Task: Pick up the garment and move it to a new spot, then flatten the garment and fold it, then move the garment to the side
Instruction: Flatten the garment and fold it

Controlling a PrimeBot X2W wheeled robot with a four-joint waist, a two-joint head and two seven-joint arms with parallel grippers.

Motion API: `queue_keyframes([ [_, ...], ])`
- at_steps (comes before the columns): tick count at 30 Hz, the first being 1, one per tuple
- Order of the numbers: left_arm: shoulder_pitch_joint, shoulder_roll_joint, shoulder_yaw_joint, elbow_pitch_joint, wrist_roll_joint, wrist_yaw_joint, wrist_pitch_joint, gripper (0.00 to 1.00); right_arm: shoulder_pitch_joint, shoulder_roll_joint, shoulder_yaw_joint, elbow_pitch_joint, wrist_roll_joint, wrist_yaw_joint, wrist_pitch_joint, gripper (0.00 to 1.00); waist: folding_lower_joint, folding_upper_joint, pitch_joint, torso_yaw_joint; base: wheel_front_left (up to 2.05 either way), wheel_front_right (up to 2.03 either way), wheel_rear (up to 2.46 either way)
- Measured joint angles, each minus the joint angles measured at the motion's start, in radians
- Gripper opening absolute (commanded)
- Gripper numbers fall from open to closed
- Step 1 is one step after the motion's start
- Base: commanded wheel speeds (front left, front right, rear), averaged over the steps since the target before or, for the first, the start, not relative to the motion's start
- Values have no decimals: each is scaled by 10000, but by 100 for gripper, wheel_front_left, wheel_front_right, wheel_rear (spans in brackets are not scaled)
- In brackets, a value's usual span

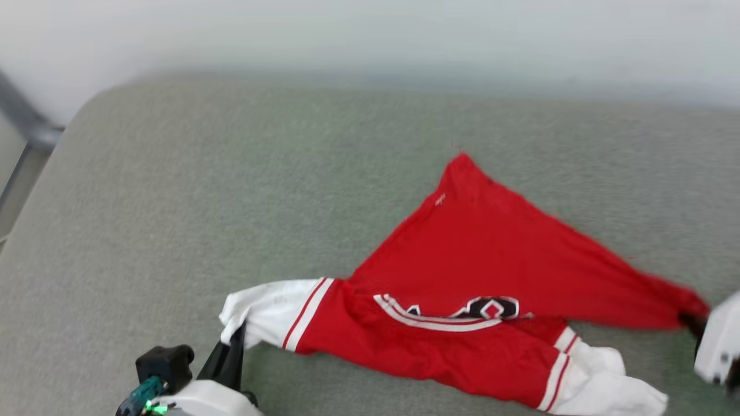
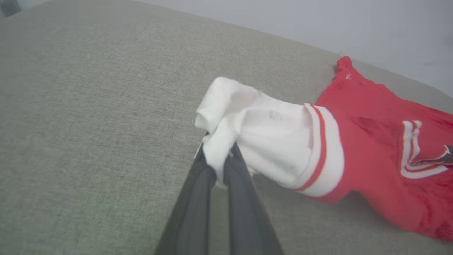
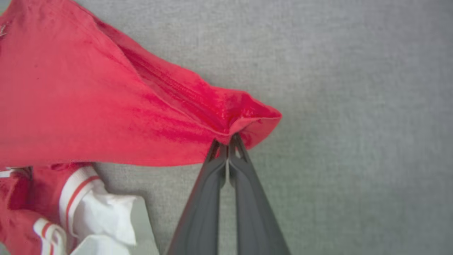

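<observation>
Garment [image 1: 480, 260] lies stretched across the grey upholstered surface [image 1: 231, 190], its red body creased and the chest lettering partly folded under. The left gripper [image 2: 219, 156] is pinched closed on the edge of one white sleeve [image 2: 269, 138]. The right gripper [image 3: 228, 140] is clamped on a red hem corner [image 3: 254, 118]. The other sleeve [image 1: 601, 381] lies crumpled at the near side.

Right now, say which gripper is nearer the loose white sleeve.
Right. The right gripper pinches the red hem near the loose white sleeve; the left gripper grips the other sleeve, across the garment.
</observation>
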Motion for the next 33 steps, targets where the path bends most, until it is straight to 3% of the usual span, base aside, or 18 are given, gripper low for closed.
queue_keyframes([
  [10,801,288,107,58,-261,134,405,0,3880,2347,-1643,-2502,-487,0,-73,0,0,0,-948,-1258,0,0,0],
  [17,1006,364,86,56,-349,173,510,0,5148,2957,-1916,-2834,-372,0,-251,0,-1,0,-1311,-1678,0,0,0],
  [18,1017,374,77,58,-351,174,548,0,5114,2968,-1918,-2815,-180,0,-476,31,-1,0,-1303,-1707,0,0,0],
  [19,1017,372,56,65,-357,174,577,0,5067,2963,-1831,-2744,-81,-2,-646,100,-1,0,-1284,-1725,0,0,0],
  [26,781,376,-102,136,-318,180,640,0,3664,2951,-1515,-2711,-410,-6,-2974,100,1,0,-1089,-1629,0,0,0],
  [29,529,334,-198,140,-249,171,610,0,2949,2665,-1223,-2512,-681,-6,-4025,100,2,0,-987,-1472,0,0,0],
  [33,171,215,-330,84,-148,121,520,0,2027,2136,-602,-1835,-757,-6,-4489,100,1,0,-783,-1177,0,0,0],
])
